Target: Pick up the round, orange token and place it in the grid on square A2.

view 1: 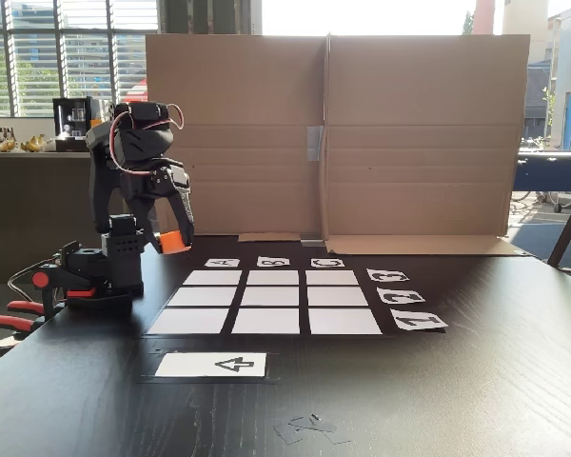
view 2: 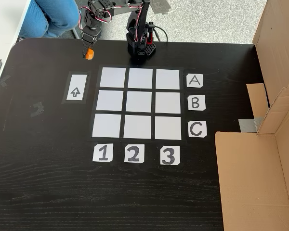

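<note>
Clearly the hand (view 1: 174,238) is closed around the orange token (view 1: 175,242), holding it up above the black counter (view 1: 381,400), off to the left of the grid (view 1: 266,301) in a fixed view. In another fixed view the hand (view 2: 88,51) carries the token (view 2: 89,53) just beyond the grid's (view 2: 139,103) upper left corner, near the strip with a black arrow (view 2: 75,87). All nine white squares lie bare. Square A2 (view 2: 140,78), the middle cell of the row beside the A card (view 2: 195,81) and in line with the 2 card (view 2: 134,153), sits in front of the arm's base (view 2: 140,47). A cardboard screen (view 1: 333,133) stands behind the grid.
</note>
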